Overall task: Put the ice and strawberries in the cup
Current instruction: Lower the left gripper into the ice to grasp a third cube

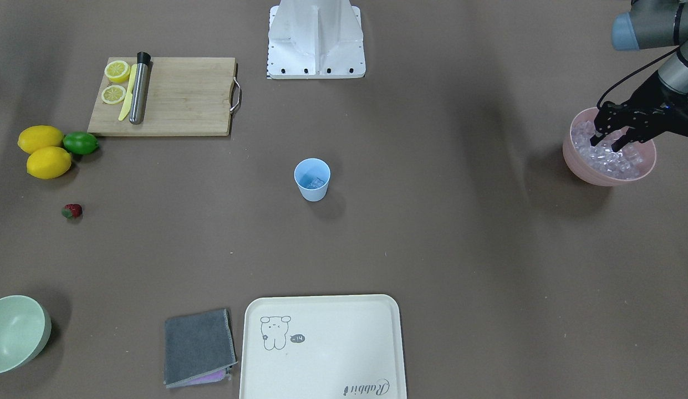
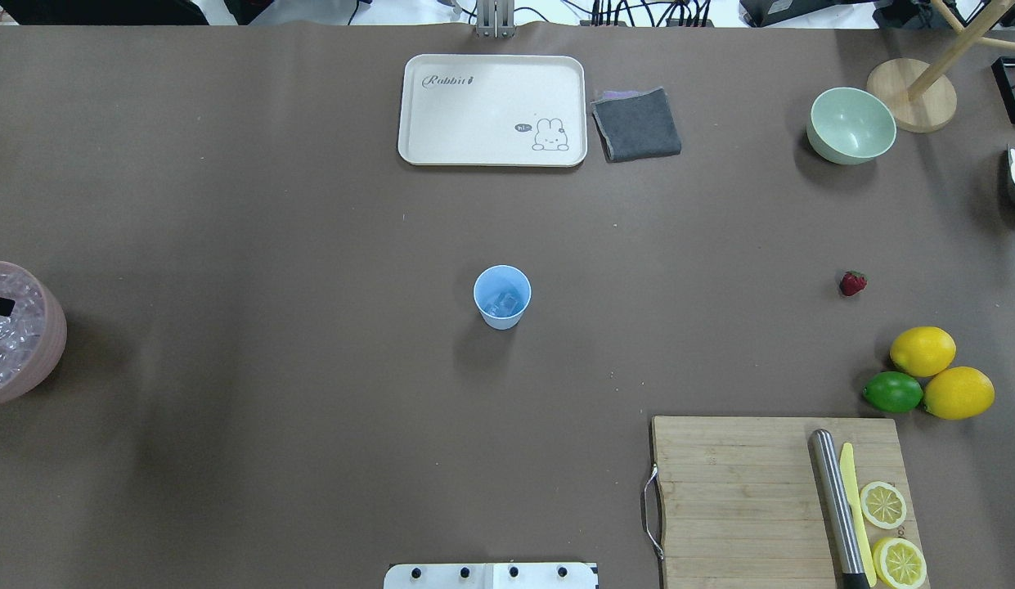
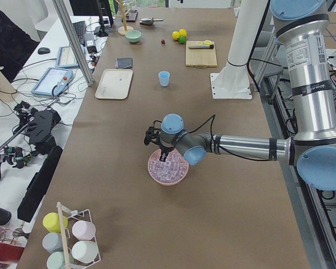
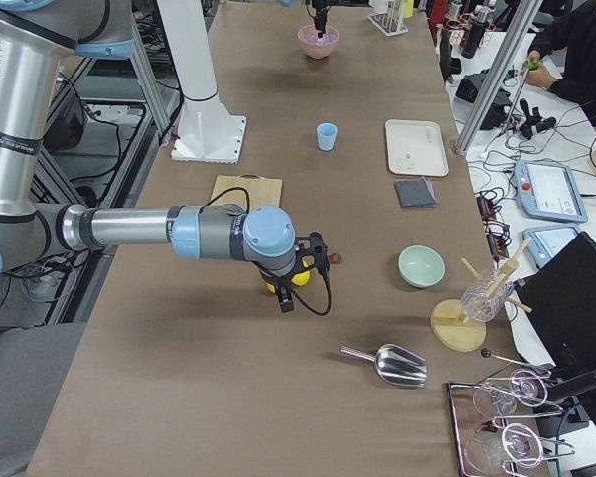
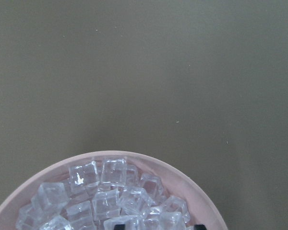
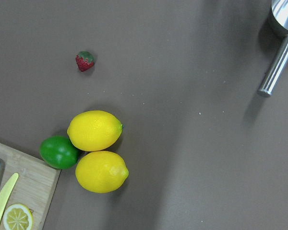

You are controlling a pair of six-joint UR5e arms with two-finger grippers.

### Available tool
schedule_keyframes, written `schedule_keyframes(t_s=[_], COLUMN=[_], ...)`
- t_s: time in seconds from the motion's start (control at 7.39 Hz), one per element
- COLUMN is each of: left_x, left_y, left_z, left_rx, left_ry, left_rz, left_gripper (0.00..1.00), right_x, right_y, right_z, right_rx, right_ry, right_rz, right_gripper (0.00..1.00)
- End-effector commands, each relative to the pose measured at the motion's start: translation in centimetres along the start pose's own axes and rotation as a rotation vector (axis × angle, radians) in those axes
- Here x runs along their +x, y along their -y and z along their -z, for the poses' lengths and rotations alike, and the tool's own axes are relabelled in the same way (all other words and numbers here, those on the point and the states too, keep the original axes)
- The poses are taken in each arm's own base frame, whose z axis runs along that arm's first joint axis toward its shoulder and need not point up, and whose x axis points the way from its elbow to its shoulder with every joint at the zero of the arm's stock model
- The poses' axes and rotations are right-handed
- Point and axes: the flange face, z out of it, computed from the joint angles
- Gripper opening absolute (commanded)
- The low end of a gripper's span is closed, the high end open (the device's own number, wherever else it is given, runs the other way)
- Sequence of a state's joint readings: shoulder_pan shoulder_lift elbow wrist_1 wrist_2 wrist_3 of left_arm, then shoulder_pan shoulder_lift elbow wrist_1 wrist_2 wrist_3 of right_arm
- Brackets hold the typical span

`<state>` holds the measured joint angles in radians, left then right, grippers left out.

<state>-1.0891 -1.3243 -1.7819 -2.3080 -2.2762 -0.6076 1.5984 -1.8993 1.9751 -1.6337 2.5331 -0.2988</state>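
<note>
Left gripper [image 1: 608,144], black and 2-fingered, dips into the round pink plastic bowl [image 1: 585,166]. Its fingers are spread apart among the small clear glassy ice cubes [image 5: 113,173], which lie between and around them.

Read the overhead view as a clock with the robot at 6. The pink bowl then sits at 9 o'clock, at the very edge of the view, and the frame cuts part of it off. The small light blue tapered plastic cup [image 2: 501,321] stands upright at the centre with at least 1 cube in its bottom. Only brown table lies between bowl and cup along the 9 o'clock line.

The tiny red strawberry with a green cap [image 2: 852,283] lies alone at 3 o'clock from the cup. It is apart from the 2 glossy yellow lemons [image 2: 922,350] and the smooth green lime [image 2: 892,392], which touch one another at 4 o'clock. Right gripper [image 4: 287,298] hangs over that fruit, and its fingers are parted.

The wooden cutting board with a wire handle [image 2: 736,491] fills the 5 o'clock corner. The cream rectangular tray with rounded corners [image 2: 491,110] lies at 12 o'clock.
</note>
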Motion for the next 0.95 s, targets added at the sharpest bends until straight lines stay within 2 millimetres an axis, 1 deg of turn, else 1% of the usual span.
schedule_keyframes(t_s=[0.0,0.14,0.27,0.68,0.81], left_x=[-1.2,-1.4,-0.9,-0.2,0.5], left_y=[-2.0,-2.7,-2.4,-2.2,-2.3], left_z=[0.0,0.3,0.4,0.8,0.5], left_rx=[-0.024,-0.028,-0.020,0.009,0.009], left_ry=[0.015,0.018,0.009,-0.030,-0.048], left_rz=[0.235,0.281,0.394,0.637,0.720], left_gripper=[0.57,0.57,0.57,0.57,0.57], right_x=[0.1,0.1,0.1,0.1,0.1], right_y=[0.0,0.0,0.0,0.0,0.0], right_z=[-0.1,-0.1,-0.1,-0.1,-0.1], right_rx=[-0.001,-0.001,-0.001,-0.001,-0.001], right_ry=[0.001,0.001,0.001,0.001,0.001], right_rz=[-0.003,-0.003,-0.005,-0.005,-0.005], right_gripper=[1.00,1.00,1.00,1.00,1.00])
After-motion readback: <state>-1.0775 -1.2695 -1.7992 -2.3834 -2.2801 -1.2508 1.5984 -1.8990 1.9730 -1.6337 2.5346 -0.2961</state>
